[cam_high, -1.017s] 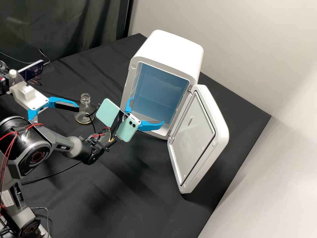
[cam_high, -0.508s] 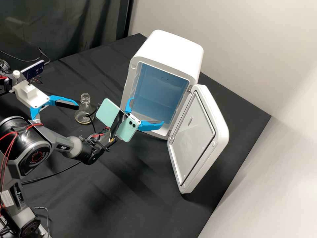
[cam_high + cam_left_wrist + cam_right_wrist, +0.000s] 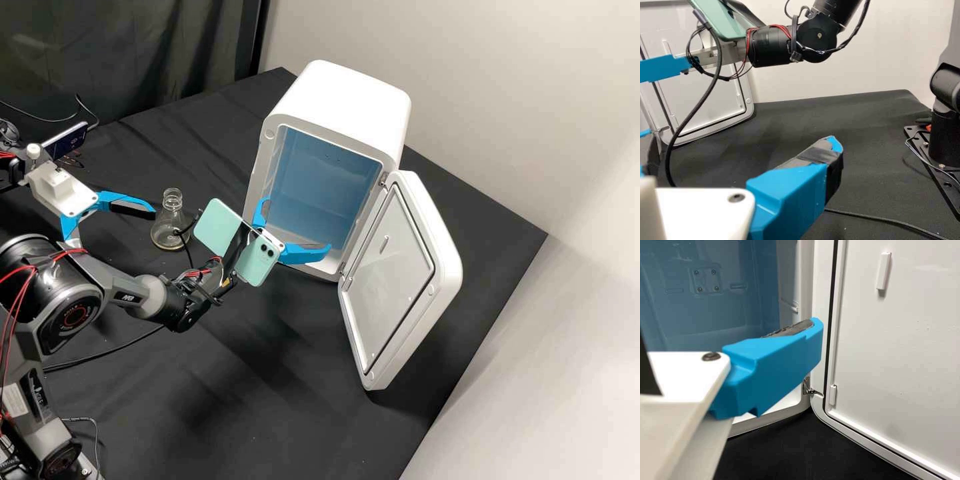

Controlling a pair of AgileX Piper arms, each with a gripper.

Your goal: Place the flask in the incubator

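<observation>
Glass first: find the flask (image 3: 169,223) upright on the bench (image 3: 200,373), near the incubator (image 3: 347,113) but outside it, touched by nothing. Note the left gripper (image 3: 113,220) spread wide and empty, one finger (image 3: 127,205) ending just beside the flask. Note the right gripper (image 3: 287,232) likewise spread and empty, parked at the incubator's mouth, beside the door (image 3: 393,280) swung fully open. Treat the grasp, then, as the likely step in hand. Bring the left fingers to either side of the neck or upper cone before closing, without brushing the body with the fingertip nearest it. Close slowly and squarely, given smooth glass prone to slipping and a light vessel easy to tip with a sideways nudge. Lift straight up, keep upright, carry toward the blue chamber (image 3: 320,180). Mind the right gripper in the doorway: probably best skirted or cleared for a free path. Set down well in from the sill, then release.
</observation>
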